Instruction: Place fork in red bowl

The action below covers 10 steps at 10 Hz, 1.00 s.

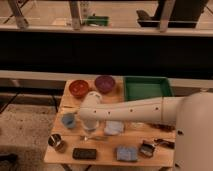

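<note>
The red bowl (79, 88) stands at the back left of the wooden table (105, 156), next to a purple bowl (105, 83). My white arm reaches in from the right across the table's middle. Its gripper (89, 128) points down just in front of the arm's rounded end, near the table's front left. A slim silver fork (91, 138) lies on the table right under the gripper. The arm hides little of the gripper.
A green tray (146, 88) sits at the back right. A blue cup (69, 120) and a metal cup (56, 142) stand at the left. A pale cloth (114, 128), a black flat object (84, 153), a blue packet (125, 153) and a black-handled utensil (162, 143) lie along the front.
</note>
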Motion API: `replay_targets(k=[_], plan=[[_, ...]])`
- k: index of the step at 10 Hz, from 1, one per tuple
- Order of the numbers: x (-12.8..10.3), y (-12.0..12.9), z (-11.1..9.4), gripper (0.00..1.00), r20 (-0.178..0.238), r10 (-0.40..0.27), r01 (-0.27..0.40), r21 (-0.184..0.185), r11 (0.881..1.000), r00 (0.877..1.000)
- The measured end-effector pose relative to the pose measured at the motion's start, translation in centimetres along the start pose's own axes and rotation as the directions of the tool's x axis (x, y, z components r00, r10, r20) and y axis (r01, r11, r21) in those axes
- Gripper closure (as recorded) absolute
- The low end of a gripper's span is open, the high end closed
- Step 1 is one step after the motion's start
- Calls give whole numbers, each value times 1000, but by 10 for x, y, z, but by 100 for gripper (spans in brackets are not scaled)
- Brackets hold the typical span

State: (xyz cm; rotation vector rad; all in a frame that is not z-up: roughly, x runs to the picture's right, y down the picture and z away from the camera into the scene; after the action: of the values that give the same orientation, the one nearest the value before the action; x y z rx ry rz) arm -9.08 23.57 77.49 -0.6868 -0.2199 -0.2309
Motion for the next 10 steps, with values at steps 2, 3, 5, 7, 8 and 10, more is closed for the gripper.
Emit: replay_targets(k=[2, 3, 5, 7, 8, 10], plan=[[-1, 0, 2, 20, -5, -2, 2, 1, 1000, 1000], [-1, 0, 2, 20, -6, -3, 3, 5, 1000, 1000], [-2, 0, 4, 20, -6, -5, 5, 9, 1000, 1000], [-2, 0, 5, 21, -6, -8, 8, 9, 1000, 1000], [-2, 0, 5, 25, -7, -10, 10, 12, 1000, 1000], [-3, 0, 6, 29, -4, -12, 12, 14, 1000, 1000]])
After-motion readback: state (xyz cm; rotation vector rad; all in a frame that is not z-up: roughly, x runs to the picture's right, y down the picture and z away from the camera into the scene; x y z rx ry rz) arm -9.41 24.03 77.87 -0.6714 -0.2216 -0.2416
